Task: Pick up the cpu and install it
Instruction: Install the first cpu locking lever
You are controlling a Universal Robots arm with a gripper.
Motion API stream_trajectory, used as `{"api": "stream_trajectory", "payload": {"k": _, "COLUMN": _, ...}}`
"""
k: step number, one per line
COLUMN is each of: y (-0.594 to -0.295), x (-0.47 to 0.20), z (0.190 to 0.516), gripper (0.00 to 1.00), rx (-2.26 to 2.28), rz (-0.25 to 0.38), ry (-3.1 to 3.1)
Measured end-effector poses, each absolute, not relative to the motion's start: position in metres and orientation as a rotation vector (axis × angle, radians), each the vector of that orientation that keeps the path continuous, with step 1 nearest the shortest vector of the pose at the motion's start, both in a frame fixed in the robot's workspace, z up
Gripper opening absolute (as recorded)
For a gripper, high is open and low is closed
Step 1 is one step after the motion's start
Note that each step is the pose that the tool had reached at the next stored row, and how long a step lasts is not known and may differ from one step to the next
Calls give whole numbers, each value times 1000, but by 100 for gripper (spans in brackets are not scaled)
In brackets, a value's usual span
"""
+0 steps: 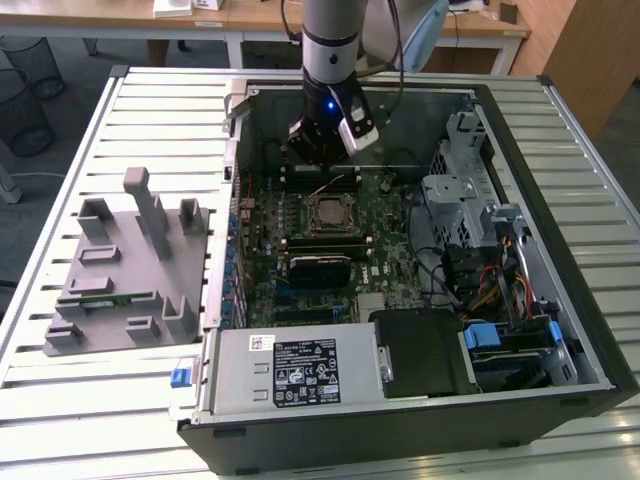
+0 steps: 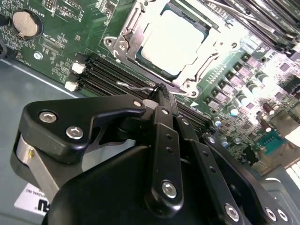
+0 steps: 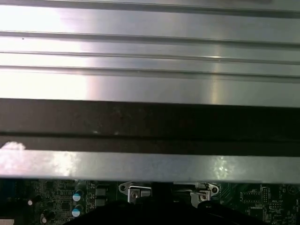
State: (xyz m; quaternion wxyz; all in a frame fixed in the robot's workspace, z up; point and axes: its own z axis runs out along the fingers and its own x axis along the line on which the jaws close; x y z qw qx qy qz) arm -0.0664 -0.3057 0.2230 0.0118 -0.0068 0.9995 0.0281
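— So, item one: where do we log the cpu point(image 2: 173, 42)?
— Seated flat in the socket point(image 2: 123, 43), mid-motherboard point(image 2: 56, 47), inside the open case point(image 1: 585, 300). Pickup and placing count as done.
— Item two, the gripper point(image 2: 162, 92)?
— Jaws drawn together, nothing between them, tips poised just beside the socket's wire lever point(image 2: 136, 86). We judge only the latching is left; whether the frame is clamped, we cannot tell.
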Motion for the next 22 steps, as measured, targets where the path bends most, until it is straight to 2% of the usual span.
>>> {"api": "stream_trajectory", "payload": {"k": 22, "y": -306, "x": -47, "z": 209, "gripper": 11, "rx": -21, "rz": 88, "ry": 3117}}
